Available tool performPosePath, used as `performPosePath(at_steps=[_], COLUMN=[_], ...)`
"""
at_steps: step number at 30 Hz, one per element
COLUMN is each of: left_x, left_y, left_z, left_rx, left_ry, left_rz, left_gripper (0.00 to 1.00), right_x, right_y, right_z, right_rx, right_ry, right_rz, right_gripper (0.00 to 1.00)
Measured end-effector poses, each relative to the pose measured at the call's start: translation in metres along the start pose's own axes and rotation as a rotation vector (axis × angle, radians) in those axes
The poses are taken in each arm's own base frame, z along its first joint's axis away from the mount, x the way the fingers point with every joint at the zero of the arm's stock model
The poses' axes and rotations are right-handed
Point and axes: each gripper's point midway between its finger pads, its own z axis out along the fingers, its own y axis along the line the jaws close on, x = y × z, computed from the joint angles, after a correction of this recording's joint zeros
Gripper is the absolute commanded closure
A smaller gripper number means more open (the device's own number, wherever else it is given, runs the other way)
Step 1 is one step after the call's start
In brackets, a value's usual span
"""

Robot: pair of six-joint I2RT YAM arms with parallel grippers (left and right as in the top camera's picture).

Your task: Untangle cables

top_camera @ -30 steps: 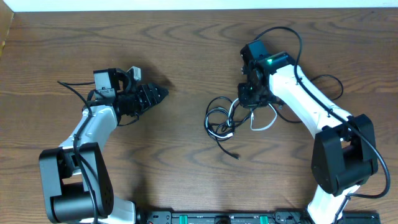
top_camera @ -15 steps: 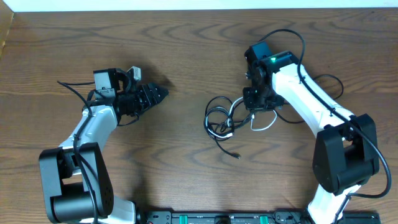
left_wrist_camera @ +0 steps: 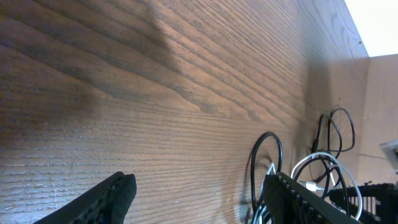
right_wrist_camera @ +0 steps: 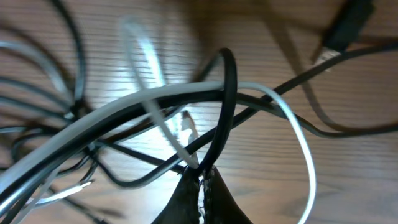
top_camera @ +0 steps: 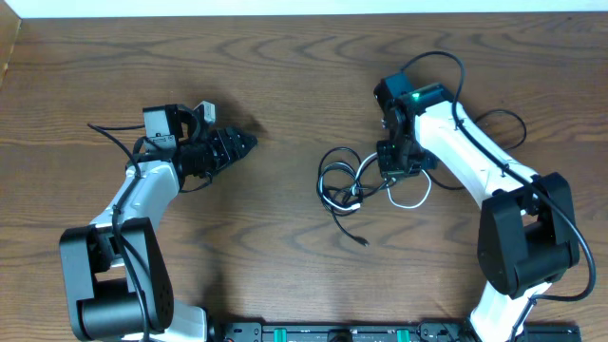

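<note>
The cables (top_camera: 338, 182) lie as a tangle of black loops right of the table's middle, with a white cable (top_camera: 410, 202) looping out on the right. One black plug end (top_camera: 364, 240) trails toward the front. My right gripper (top_camera: 389, 174) is at the tangle's right side. In the right wrist view it (right_wrist_camera: 202, 177) is shut, pinching a black cable (right_wrist_camera: 227, 93) and the white cable (right_wrist_camera: 298, 130) at its tips. My left gripper (top_camera: 251, 142) is open and empty, well left of the tangle. The tangle (left_wrist_camera: 267, 168) shows far off in the left wrist view, beyond the fingers (left_wrist_camera: 199, 199).
Thick black robot wires (top_camera: 104, 131) loop behind the right arm (top_camera: 503, 128) and beside the left arm. A black rail (top_camera: 332, 332) runs along the table's front edge. The table's far edge meets a white wall (top_camera: 285, 8).
My right gripper has moved right and toward the front with the cables in it. The white loop has opened out and the tangle has shifted slightly right. The left arm has not moved.
</note>
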Motion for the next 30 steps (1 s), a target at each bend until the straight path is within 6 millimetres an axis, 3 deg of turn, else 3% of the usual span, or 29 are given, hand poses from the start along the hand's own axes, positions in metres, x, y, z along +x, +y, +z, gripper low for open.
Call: performPosePath(at_steps=[9, 15, 21, 30], left_x=[0.0, 0.0, 0.0, 0.0], left_y=[0.0, 0.0, 0.0, 0.0], left_z=[0.0, 0.0, 0.0, 0.0], left_rx=[0.0, 0.0, 0.0, 0.0], left_ry=[0.0, 0.0, 0.0, 0.0], left_rz=[0.0, 0.0, 0.0, 0.0], left_gripper=[0.3, 0.29, 0.29, 0.3], right_x=[-0.006, 0.003, 0.007, -0.013], right_y=[-0.023, -0.047, -0.063, -0.039], right_z=[0.031, 0.037, 0.028, -0.006], right_rx=[0.087, 0.155, 0.16, 0.022], right_ry=[-0.061, -0.03, 0.02, -0.006], right_rz=[0.066, 0.1, 0.105, 0.005], right_gripper=[0.92, 0.89, 0.8, 0.71])
